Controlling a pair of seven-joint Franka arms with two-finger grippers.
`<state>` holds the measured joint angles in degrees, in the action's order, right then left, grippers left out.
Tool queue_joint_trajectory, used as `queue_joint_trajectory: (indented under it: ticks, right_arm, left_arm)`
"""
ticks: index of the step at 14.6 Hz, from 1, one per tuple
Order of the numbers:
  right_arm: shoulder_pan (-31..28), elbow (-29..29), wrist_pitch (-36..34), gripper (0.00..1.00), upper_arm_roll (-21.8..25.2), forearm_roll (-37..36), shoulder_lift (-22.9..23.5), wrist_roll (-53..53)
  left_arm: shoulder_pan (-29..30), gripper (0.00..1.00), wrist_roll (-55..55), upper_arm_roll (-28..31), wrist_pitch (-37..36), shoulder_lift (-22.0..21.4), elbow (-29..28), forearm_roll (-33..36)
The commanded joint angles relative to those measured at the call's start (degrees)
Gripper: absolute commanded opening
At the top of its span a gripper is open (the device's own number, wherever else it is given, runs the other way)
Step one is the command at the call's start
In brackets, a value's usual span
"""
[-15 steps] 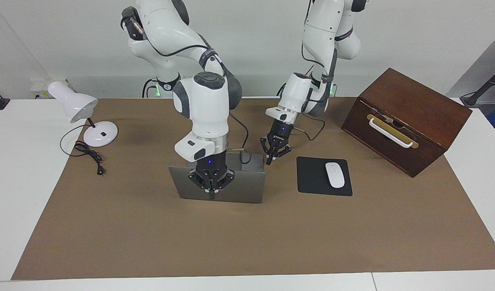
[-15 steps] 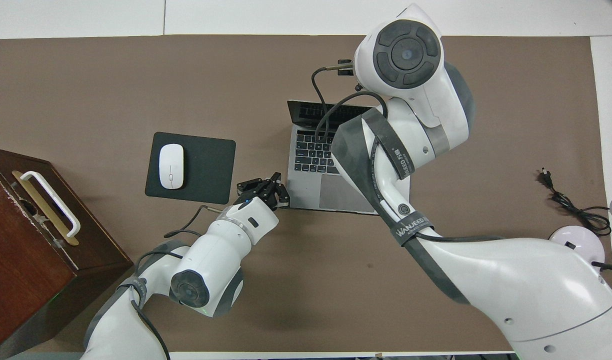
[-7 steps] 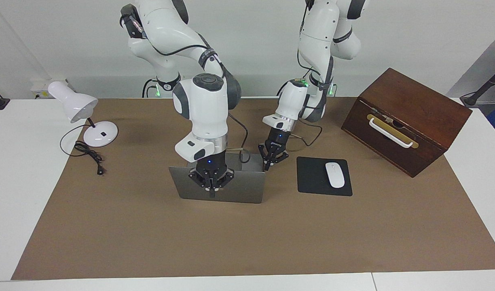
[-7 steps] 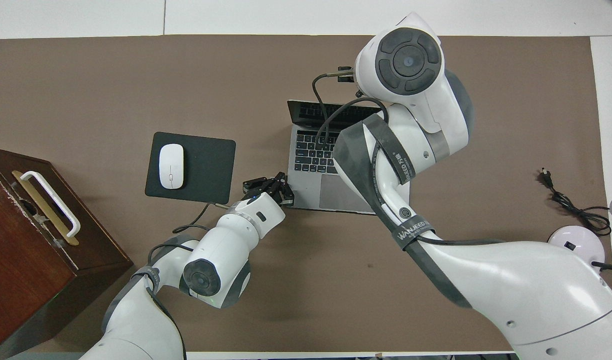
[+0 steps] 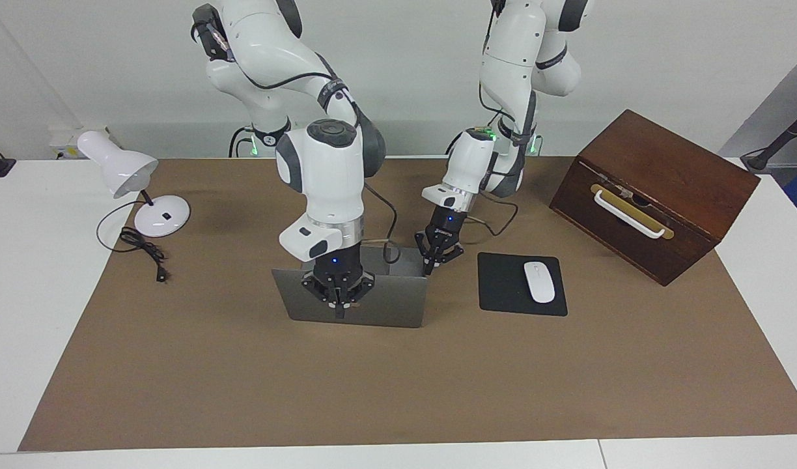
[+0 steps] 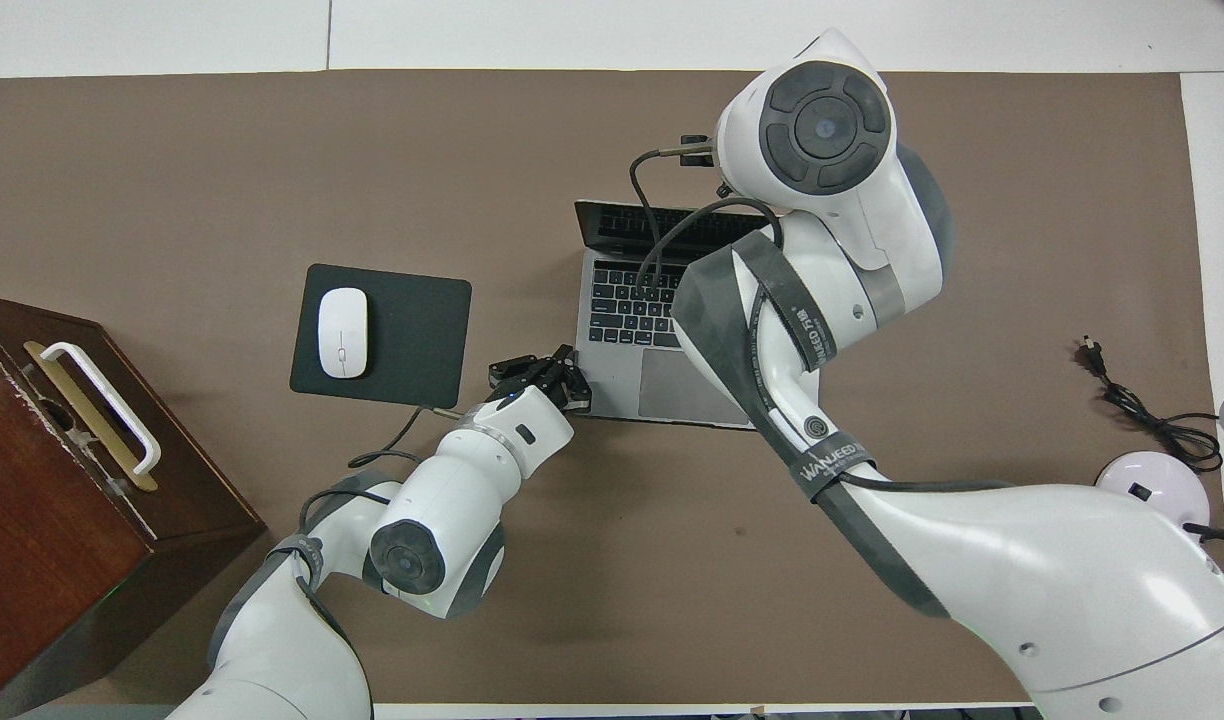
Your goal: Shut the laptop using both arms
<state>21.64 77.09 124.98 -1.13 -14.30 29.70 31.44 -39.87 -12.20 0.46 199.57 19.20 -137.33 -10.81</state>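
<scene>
The thin silver-grey metal laptop (image 5: 372, 303) is being kept open on the brown mat of the bench (image 5: 242, 391), beside the flat black mouse pad (image 5: 503, 286). The right gripper (image 5: 337, 311), jaws clenched, is being held against the lid's outer face. It is being hidden from above by its own arm. The left gripper (image 5: 430, 268), jaws clenched on nothing, is being held at the laptop's corner; touching cannot be told.

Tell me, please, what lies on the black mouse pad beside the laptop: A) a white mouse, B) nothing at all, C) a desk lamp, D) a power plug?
A: a white mouse lies on the black mouse pad, which sits beside the open laptop toward the left arm's end of the table.
</scene>
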Motion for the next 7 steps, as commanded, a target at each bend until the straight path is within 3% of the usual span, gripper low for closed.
queue_joint_trajectory:
  ticks: [1, 7]
  right_arm:
    - [-0.98, 2.9, 1.67, 0.0, -0.72, 1.47, -2.02, -1.29]
    - [-0.98, 4.56, 1.58, 0.0, -0.72, 1.55, -2.72, -1.2]
  left_arm:
    - [-3.1, 0.0, 0.86, 0.77, 1.17, 0.67, 0.57, -3.08]
    - [-4.69, 0.0, 1.04, 0.86, 1.17, 0.49, -0.83, -3.43]
